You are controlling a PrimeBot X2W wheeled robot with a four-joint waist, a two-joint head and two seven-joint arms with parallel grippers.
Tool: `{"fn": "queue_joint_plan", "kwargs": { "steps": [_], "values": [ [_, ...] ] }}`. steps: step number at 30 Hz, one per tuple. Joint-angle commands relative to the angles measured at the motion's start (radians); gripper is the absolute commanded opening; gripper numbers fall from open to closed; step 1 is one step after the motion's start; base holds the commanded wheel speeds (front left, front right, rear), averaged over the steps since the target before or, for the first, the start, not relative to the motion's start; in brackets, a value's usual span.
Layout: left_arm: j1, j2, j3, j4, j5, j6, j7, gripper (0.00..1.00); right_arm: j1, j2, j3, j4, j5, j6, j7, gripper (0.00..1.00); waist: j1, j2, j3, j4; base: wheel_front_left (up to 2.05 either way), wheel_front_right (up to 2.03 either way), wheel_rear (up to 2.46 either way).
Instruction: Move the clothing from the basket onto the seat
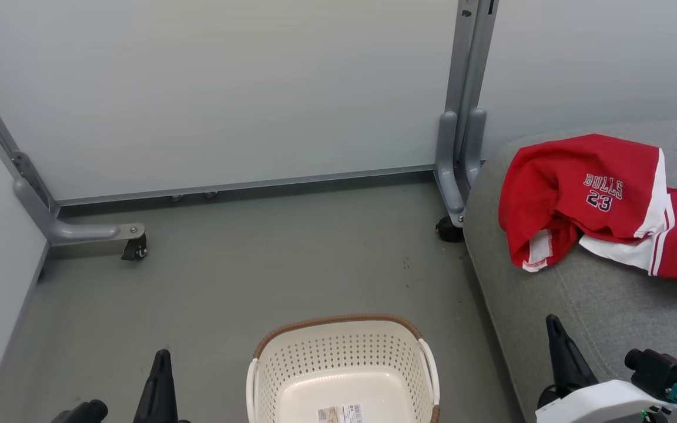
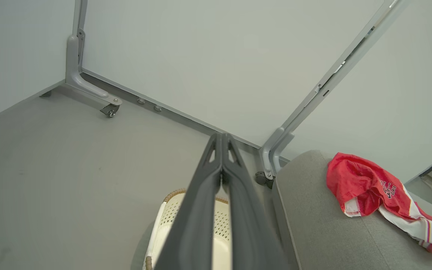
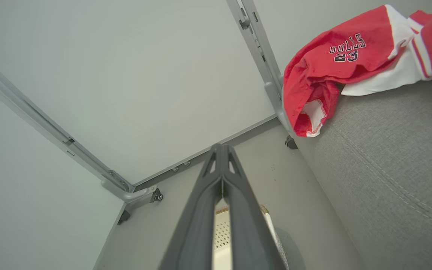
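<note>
We noted the clothing (image 1: 585, 194) heaped on the seat (image 1: 609, 305), the basket (image 1: 338, 352) beside it looking empty. Left tool (image 1: 161, 358) and right tool (image 1: 552, 322) stood closed, gripping nothing. We judged the transfer done; next called for no grasp.

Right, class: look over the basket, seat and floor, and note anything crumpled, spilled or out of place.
The clothing lies crumpled in a heap on the seat, not laid flat. The basket stands upright on the floor; nothing spilled.
</note>
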Motion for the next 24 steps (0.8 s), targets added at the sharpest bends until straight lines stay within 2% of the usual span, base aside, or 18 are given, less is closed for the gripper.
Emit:
{"fn": "queue_joint_plan", "kwargs": {
  "steps": [1,24],
  "values": [
    [-0.041,0.012,0.010,-0.008,-0.041,-0.007,0.007,0.00,-0.035,-0.010,-0.007,-0.008,0.044,0.000,0.008,0.00,0.0001,0.0000,0.002,0.000,0.00,0.00,0.00],
    [-0.117,0.018,0.054,0.028,-0.354,-0.035,0.081,0.00,-0.096,-0.015,-0.041,0.018,0.370,0.000,0.084,0.00,0.0001,0.0000,0.030,0.004,0.00,0.00,0.00]
  ]
}}
